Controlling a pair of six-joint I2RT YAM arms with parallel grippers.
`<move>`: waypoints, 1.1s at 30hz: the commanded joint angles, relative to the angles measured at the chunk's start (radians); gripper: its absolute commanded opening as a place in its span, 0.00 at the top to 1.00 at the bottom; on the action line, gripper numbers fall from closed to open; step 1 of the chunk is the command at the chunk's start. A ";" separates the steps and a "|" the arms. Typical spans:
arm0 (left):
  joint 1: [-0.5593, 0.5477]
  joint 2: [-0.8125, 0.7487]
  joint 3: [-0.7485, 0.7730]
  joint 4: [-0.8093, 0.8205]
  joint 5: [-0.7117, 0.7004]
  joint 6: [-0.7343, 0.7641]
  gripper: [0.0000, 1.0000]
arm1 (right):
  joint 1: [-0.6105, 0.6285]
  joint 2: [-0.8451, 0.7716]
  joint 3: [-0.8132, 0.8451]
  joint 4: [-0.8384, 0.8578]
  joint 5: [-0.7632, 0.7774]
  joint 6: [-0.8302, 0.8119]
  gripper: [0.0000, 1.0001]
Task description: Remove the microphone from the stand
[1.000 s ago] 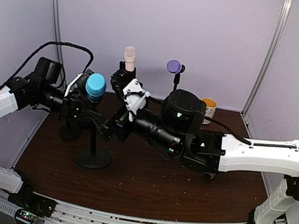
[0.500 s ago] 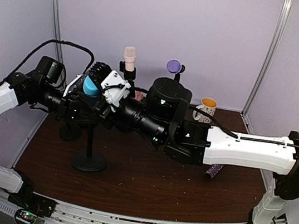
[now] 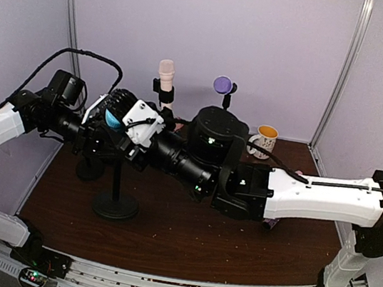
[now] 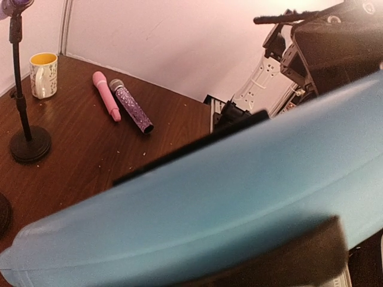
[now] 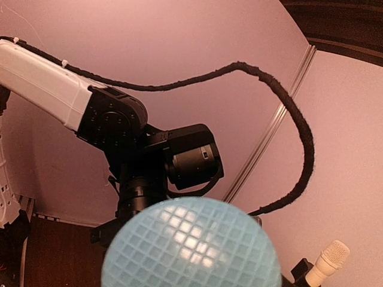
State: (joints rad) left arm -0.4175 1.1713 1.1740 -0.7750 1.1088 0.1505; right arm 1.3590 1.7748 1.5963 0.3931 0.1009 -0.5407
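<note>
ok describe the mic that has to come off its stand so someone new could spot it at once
Start at the left half of the brown table and find the tall black stand closest to the near edge. At its top sits the blue microphone. Its sky-blue gridded head sets it apart from the cream microphone and the purple microphone behind.

A stand (image 3: 116, 206) is set toward the table's (image 3: 183, 250) front left, with a mic (image 3: 112, 119) carried at its top. Along the back edge a second mic (image 3: 166, 75) and, right of it, a third mic (image 3: 222, 84) are held on stands. A mug (image 3: 267, 137) is placed right of them, near the back right corner. Two loose mics (image 4: 106, 95) are laid side by side in the right half.
</note>
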 commanded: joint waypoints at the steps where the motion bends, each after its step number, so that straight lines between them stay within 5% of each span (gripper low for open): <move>1: 0.016 0.026 0.035 0.031 -0.012 -0.042 1.00 | 0.060 -0.138 -0.006 0.083 0.020 -0.101 0.85; 14: 0.051 0.128 0.051 0.058 -0.121 -0.047 1.00 | 0.181 -0.319 -0.150 0.158 0.102 -0.185 0.87; 25: 0.062 0.132 0.022 0.153 -0.144 -0.131 1.00 | 0.205 -0.320 -0.154 0.184 0.169 -0.185 0.87; 28: 0.064 0.120 0.028 0.092 -0.168 -0.026 1.00 | 0.175 -0.332 -0.156 0.161 0.285 -0.086 0.88; 33: 0.064 0.096 0.071 -0.095 -0.210 0.235 1.00 | -0.010 -0.442 -0.251 -0.077 0.426 0.406 0.92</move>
State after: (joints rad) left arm -0.3534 1.3132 1.1919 -0.7509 0.9104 0.1825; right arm 1.4895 1.4395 1.4139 0.4858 0.3771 -0.5365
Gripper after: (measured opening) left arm 0.225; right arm 0.460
